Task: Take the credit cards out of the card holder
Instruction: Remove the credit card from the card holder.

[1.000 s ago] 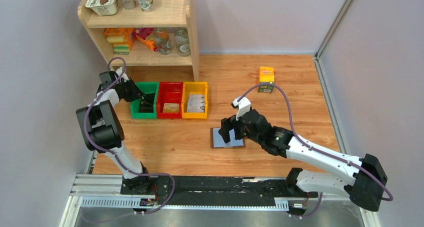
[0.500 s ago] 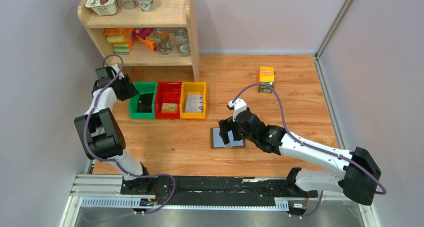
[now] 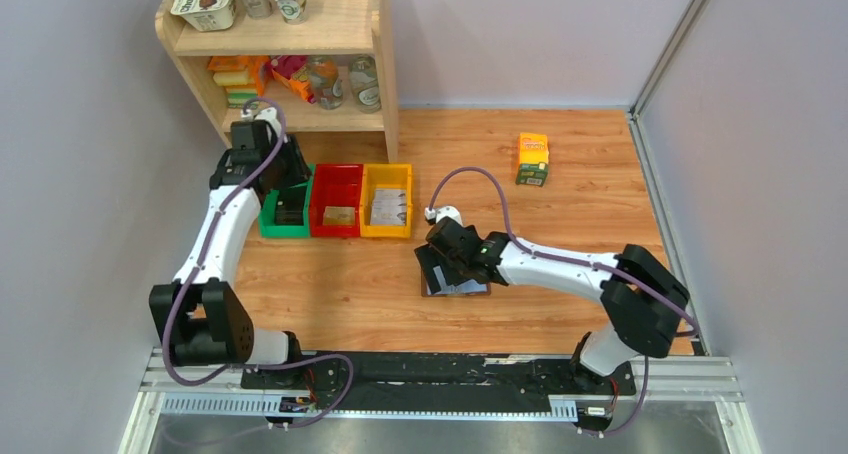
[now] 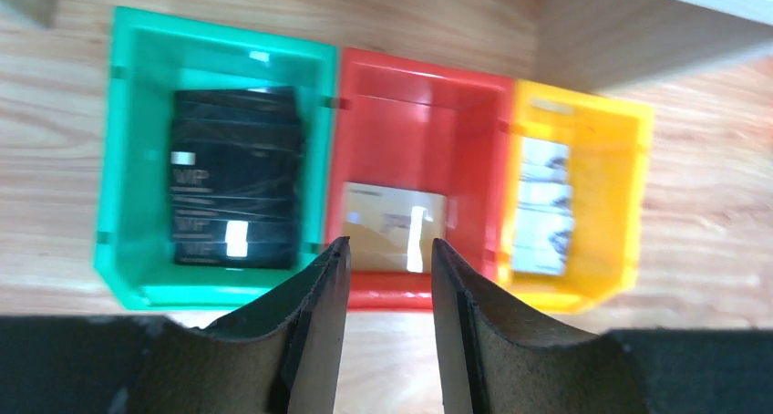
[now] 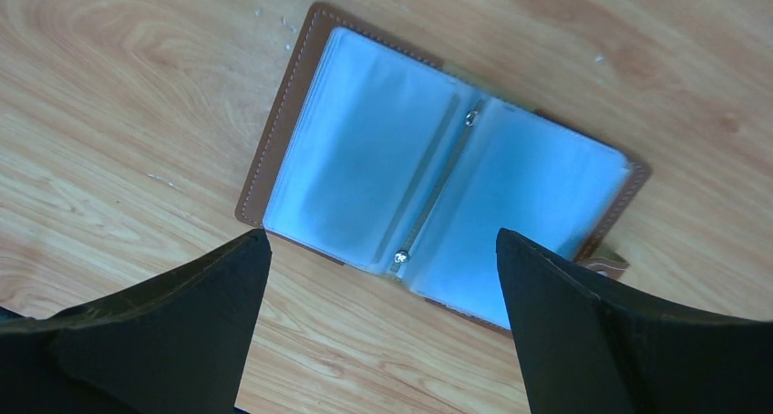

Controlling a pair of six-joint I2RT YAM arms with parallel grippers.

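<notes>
The brown card holder (image 5: pixel 273 150) lies open and flat on the wooden table, its pale blue sleeves (image 5: pixel 365 168) facing up. No card shows in them. My right gripper (image 5: pixel 381 238) hovers just above it, open wide, with nothing between the fingers; from above it (image 3: pixel 437 264) covers the holder's left part (image 3: pixel 472 286). Dark credit cards (image 4: pixel 235 177) lie stacked in the green bin (image 4: pixel 128 159). My left gripper (image 4: pixel 387 250) hangs over the bins' near rims, open and empty; in the top view it (image 3: pixel 288 179) sits at the back of the green bin.
A red bin (image 4: pixel 424 86) holds a tan card (image 4: pixel 394 227), and a yellow bin (image 4: pixel 592 122) holds pale printed cards (image 4: pixel 542 204). A wooden shelf (image 3: pixel 290 44) with jars and cartons stands behind the bins. An orange-green carton (image 3: pixel 532 159) stands at the back right.
My left gripper has opened and drawn back from the green bin, where the dark cards lie. The right gripper moved lower over the holder, still open.
</notes>
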